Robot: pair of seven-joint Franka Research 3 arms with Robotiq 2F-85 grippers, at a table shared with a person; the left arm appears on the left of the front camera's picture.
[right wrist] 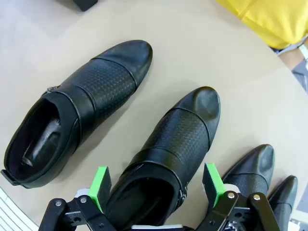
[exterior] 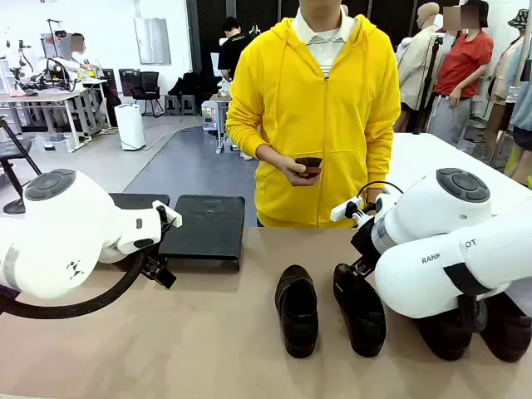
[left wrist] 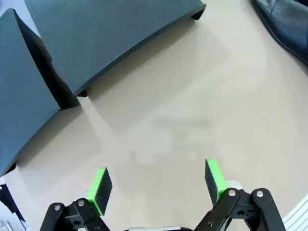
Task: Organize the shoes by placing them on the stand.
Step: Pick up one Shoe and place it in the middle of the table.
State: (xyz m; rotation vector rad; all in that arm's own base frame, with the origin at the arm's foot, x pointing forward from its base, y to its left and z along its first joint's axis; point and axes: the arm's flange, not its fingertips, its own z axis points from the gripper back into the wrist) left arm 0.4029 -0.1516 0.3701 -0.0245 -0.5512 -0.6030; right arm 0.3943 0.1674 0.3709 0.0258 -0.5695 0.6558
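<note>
Two black stands (exterior: 204, 226) sit side by side at the left of the desk (exterior: 166, 349). Beside them the left end effector (left wrist: 156, 185) hovers over the desk, fingers apart. Four black shoes (exterior: 297, 309) lie in a row to the right. The right end effector (right wrist: 156, 185) hangs with fingers apart over the second shoe (right wrist: 178, 139).

The shoes (right wrist: 96, 86) are gleaming black, with finely dotted bands. The stand (exterior: 204, 226) is showing matte black, the desk (exterior: 208, 332) beige

R arm (exterior: 436, 270): part. print "RAN"; "OT"
</note>
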